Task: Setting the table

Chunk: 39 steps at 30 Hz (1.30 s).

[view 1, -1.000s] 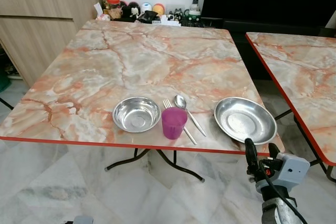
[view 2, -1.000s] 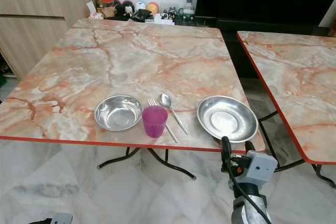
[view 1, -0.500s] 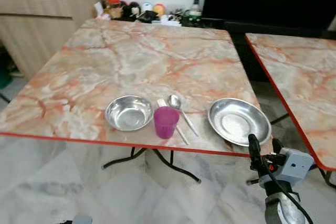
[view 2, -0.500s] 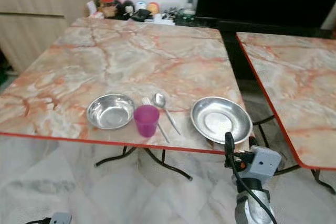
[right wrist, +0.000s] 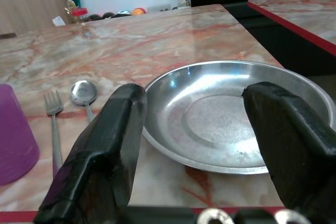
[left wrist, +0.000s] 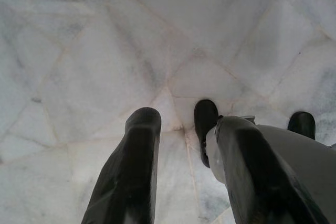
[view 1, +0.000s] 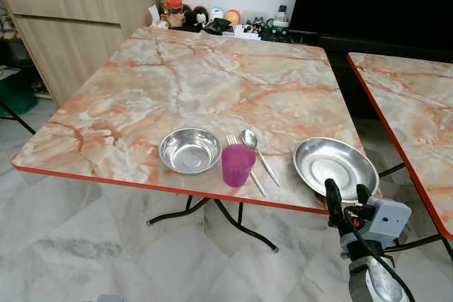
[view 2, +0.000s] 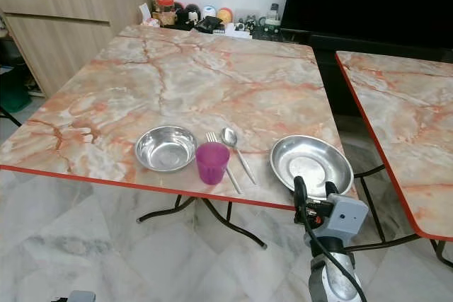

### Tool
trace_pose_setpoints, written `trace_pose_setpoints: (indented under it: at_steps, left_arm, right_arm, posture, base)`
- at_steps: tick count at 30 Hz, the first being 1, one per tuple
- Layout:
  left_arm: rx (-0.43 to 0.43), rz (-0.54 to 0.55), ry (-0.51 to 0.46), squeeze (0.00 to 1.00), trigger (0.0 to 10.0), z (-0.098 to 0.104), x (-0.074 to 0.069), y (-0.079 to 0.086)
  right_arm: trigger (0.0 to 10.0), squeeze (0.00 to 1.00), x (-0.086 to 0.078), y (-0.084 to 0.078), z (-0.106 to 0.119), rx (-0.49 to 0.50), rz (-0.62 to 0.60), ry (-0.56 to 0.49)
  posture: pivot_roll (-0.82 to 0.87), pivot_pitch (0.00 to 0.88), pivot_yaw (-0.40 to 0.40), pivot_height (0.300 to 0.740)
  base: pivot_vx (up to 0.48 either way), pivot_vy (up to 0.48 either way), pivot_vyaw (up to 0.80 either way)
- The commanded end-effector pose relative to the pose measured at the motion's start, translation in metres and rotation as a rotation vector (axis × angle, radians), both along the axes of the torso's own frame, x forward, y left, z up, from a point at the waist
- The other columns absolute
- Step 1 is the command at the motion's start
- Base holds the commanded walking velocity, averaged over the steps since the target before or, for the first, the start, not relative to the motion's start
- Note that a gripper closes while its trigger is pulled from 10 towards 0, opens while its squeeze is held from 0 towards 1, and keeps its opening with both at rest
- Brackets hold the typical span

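Observation:
Along the near edge of the marble table (view 1: 212,83) lie a steel bowl (view 1: 189,151), a purple cup (view 1: 237,165), a fork (view 1: 243,162), a spoon (view 1: 256,151) and a shallow steel plate (view 1: 335,167). My right gripper (view 1: 347,197) is raised just in front of the table's red edge, facing the plate, open with nothing between its fingers (right wrist: 107,145). In the right wrist view the plate (right wrist: 226,114) lies straight ahead, the spoon (right wrist: 84,94) and fork (right wrist: 51,114) beside it. My left gripper (left wrist: 181,129) hangs open over the floor.
A second marble table (view 1: 417,104) stands to the right across a narrow gap. A wooden cabinet (view 1: 71,19) is at the back left. Small jars and figurines (view 1: 212,19) crowd the table's far edge. Black folding legs (view 1: 219,217) show under the table on marble tile floor.
The whole picture has shifted, so the camera moved: the table now sits slightly further right and the cabinet shows more. My right gripper stays raised before the plate.

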<state>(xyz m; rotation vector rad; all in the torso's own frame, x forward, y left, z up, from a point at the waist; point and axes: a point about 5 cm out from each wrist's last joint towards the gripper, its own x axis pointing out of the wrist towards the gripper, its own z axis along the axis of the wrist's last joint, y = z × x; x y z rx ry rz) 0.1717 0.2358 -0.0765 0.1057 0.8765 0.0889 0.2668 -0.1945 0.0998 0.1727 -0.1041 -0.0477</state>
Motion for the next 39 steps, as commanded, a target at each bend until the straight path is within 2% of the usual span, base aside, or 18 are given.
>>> trace_pose_setpoints:
  at_steps: [1, 7, 9, 12, 15, 19, 26, 32, 36, 39]
  left_arm:
    - [-0.013, 0.009, 0.01, 0.0, 10.0, -0.002, -0.003, -0.001]
    - [0.002, -0.002, 0.008, 0.0, 10.0, 0.0, -0.003, 0.005]
    - [0.02, -0.001, -0.006, 0.0, 10.0, 0.002, -0.002, 0.01]
    - [0.083, 0.032, -0.071, 0.0, 10.0, 0.012, 0.001, 0.03]
    - [0.083, 0.036, -0.097, 0.0, 10.0, 0.015, 0.003, 0.034]
    - [0.024, -0.012, -0.092, 0.0, 10.0, 0.014, 0.0, 0.032]
    - [0.012, -0.006, -0.063, 0.0, 10.0, 0.008, -0.011, 0.029]
    - [-0.018, -0.011, -0.061, 0.0, 10.0, 0.005, -0.011, 0.019]
    - [-0.022, -0.015, -0.062, 0.0, 10.0, 0.004, -0.01, 0.017]
    - [-0.026, -0.015, -0.062, 0.0, 10.0, 0.004, -0.01, 0.017]
  right_arm:
    - [10.0, 0.0, 0.002, -0.002, -0.002, 0.004, -0.009, 0.008]
    - [10.0, 0.0, 0.002, -0.001, -0.001, 0.009, -0.015, 0.005]
    - [10.0, 0.0, 0.002, -0.002, -0.001, 0.01, -0.018, 0.004]
    - [10.0, 0.0, 0.002, -0.003, -0.003, 0.008, -0.018, 0.009]
    - [10.0, 0.0, 0.002, -0.003, -0.003, 0.01, -0.021, 0.01]
    - [10.0, 0.0, 0.002, -0.001, -0.003, 0.013, -0.02, 0.009]
    - [10.0, 0.0, 0.004, -0.007, 0.0, 0.03, -0.073, -0.003]
    - [10.0, 0.0, 0.004, -0.012, 0.0, 0.046, -0.116, 0.0]
    - [10.0, 0.0, 0.005, -0.012, 0.0, 0.036, -0.118, -0.005]
    - [10.0, 0.0, 0.005, -0.01, 0.001, 0.02, -0.109, -0.016]
  posture:
    - [0.05, 0.086, -0.073, 0.74]
    - [0.05, 0.088, -0.07, 0.74]
    - [0.05, 0.089, -0.069, 0.74]
    - [0.06, 0.094, -0.068, 0.74]
    - [0.06, 0.096, -0.065, 0.74]
    - [0.06, 0.096, -0.065, 0.74]
    - [0.06, 0.098, -0.064, 0.74]
    - [0.06, 0.097, -0.066, 0.74]
    - [0.06, 0.096, -0.065, 0.74]
    - [0.06, 0.097, -0.065, 0.74]
  base:
    - [0.0, 0.0, 0.0]
    - [0.0, 0.0, 0.0]
    - [0.0, 0.0, 0.0]
    - [0.0, 0.0, 0.0]
    - [0.0, 0.0, 0.0]
    - [0.0, 0.0, 0.0]
    - [0.0, 0.0, 0.0]
    - [0.0, 0.0, -0.26]
    - [0.0, 0.0, -0.79]
    - [0.0, 0.0, 0.0]
